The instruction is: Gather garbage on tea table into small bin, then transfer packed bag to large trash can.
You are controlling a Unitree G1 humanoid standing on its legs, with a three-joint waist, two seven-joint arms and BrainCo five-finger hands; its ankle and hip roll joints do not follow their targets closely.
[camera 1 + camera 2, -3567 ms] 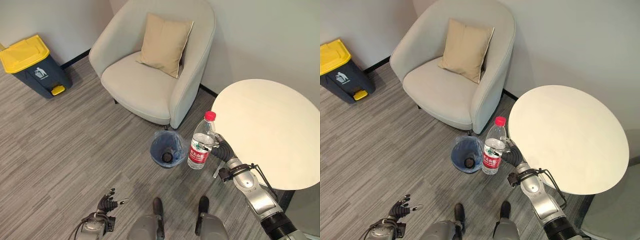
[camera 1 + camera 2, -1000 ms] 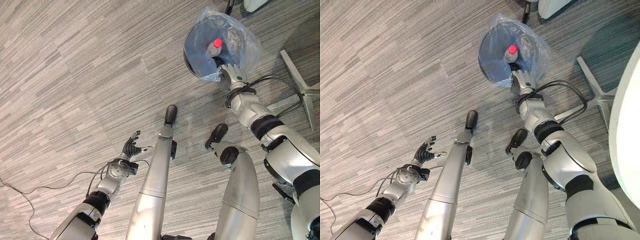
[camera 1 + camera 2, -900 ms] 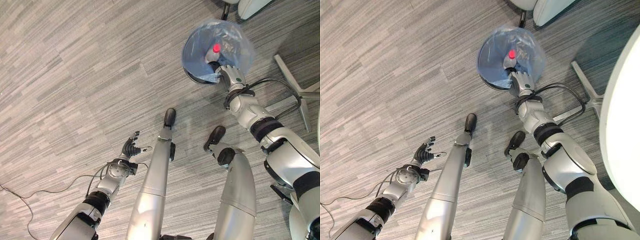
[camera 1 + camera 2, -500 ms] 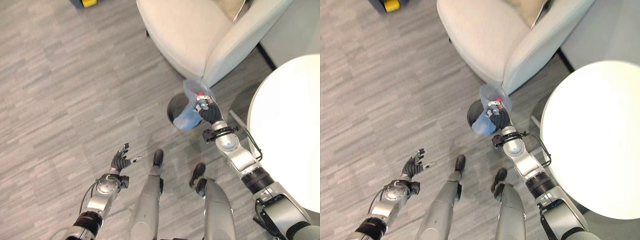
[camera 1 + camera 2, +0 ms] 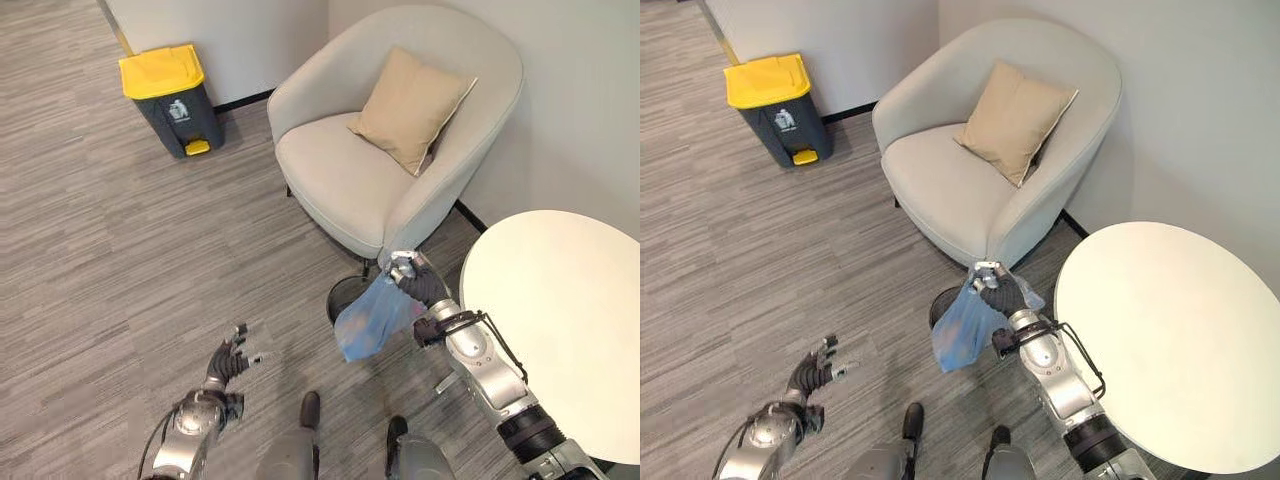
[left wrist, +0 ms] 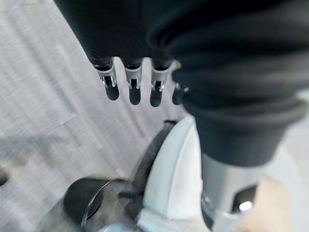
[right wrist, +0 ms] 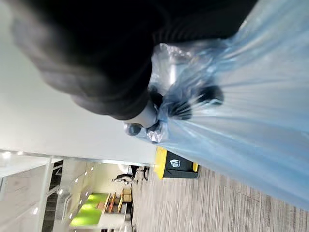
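Observation:
My right hand (image 5: 418, 285) is shut on the gathered top of a pale blue plastic bag (image 5: 369, 318), which hangs full in the air beside the armchair. The right wrist view shows dark-tipped fingers (image 7: 179, 107) bunching the blue film (image 7: 251, 125). Just below and behind the bag stands the small dark bin (image 5: 343, 297) on the floor. The large grey trash can with a yellow lid (image 5: 168, 98) stands far off at the upper left, against the wall. My left hand (image 5: 226, 364) hovers low over the floor with fingers spread and nothing in it.
A beige armchair (image 5: 400, 150) with a tan cushion (image 5: 411, 108) stands behind the bag. The round white tea table (image 5: 560, 320) is at the right, its top bare. Grey striped carpet (image 5: 120, 260) stretches between me and the large can.
The bag has come out of the small bin and now hangs from my right hand. The camera has tilted up from the floor, so the armchair and large can are in view.

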